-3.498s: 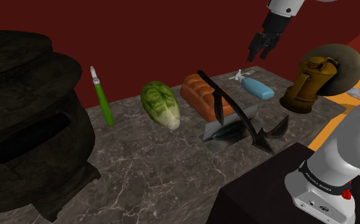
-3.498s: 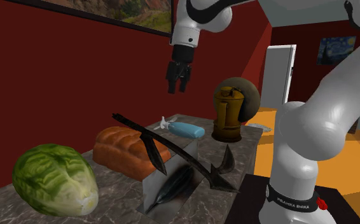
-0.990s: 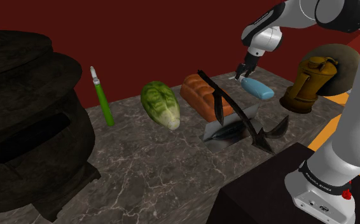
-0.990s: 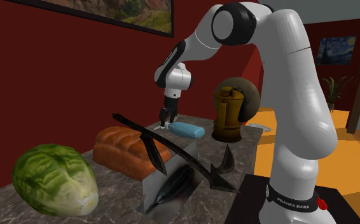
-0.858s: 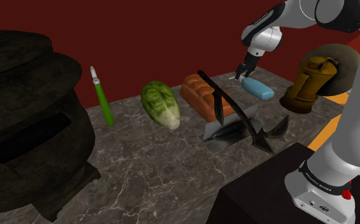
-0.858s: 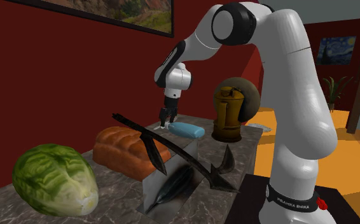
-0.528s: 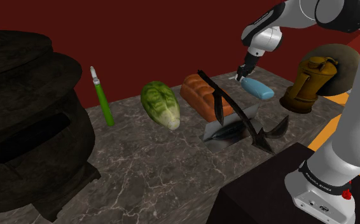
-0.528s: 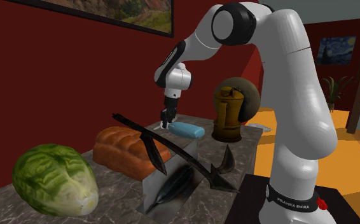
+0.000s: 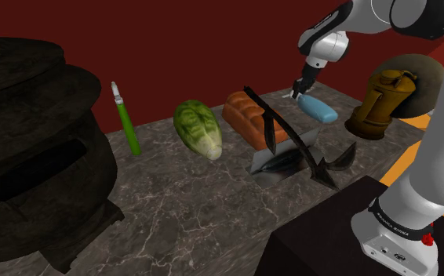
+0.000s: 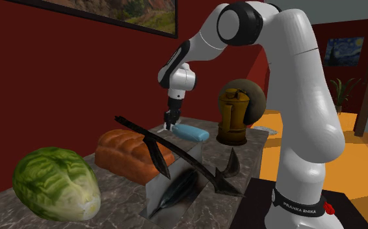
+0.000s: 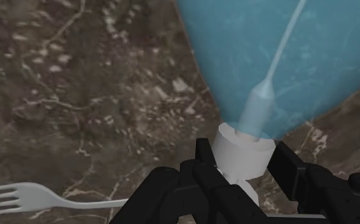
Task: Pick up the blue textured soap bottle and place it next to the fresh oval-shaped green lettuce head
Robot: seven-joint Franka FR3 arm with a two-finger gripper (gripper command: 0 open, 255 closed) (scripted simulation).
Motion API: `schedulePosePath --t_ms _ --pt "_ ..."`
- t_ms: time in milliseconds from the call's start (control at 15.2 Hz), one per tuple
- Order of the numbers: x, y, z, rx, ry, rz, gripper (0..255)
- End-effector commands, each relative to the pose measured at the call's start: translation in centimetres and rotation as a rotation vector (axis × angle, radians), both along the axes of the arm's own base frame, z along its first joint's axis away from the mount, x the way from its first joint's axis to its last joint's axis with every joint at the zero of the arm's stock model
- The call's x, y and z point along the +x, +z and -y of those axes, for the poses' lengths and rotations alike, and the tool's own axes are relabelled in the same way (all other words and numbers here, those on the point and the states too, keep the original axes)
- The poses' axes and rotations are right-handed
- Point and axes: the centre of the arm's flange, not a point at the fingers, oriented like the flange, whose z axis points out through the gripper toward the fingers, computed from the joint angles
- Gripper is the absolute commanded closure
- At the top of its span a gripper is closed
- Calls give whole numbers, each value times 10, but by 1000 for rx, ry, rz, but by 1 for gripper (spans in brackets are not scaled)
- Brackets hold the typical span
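The pale blue soap bottle (image 9: 319, 109) (image 10: 192, 133) lies on its side at the far end of the marble counter (image 9: 181, 204), white pump neck toward the gripper. My black gripper (image 9: 296, 92) (image 10: 169, 125) points down at that end. Seen from the wrist, the gripper (image 11: 242, 172) is shut on the bottle's white neck, and the blue body (image 11: 287, 57) stretches away from the fingers. The green lettuce head (image 9: 198, 128) (image 10: 56, 182) lies farther along the counter, beyond the bread loaf (image 9: 249, 119).
A dark anchor and a flat picture-like panel lie between the bottle and the stand (image 9: 322, 243). A brass kettle (image 9: 381, 102) stands beside the bottle. A green pen-like stick (image 9: 125, 119) and a big dark stove (image 9: 32, 149) are at the shoulder view's left. A fork (image 11: 20, 196) lies near the gripper.
The fingers have closed on the bottle's white neck. The arm has barely moved, and the bottle lies almost where it was.
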Motion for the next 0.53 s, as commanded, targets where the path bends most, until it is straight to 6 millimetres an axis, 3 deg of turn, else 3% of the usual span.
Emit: schedulePosePath --t_ms 0,462 --pt "0 10 -1 0 0 0 255" --pt "0 47 -1 0 0 0 255"
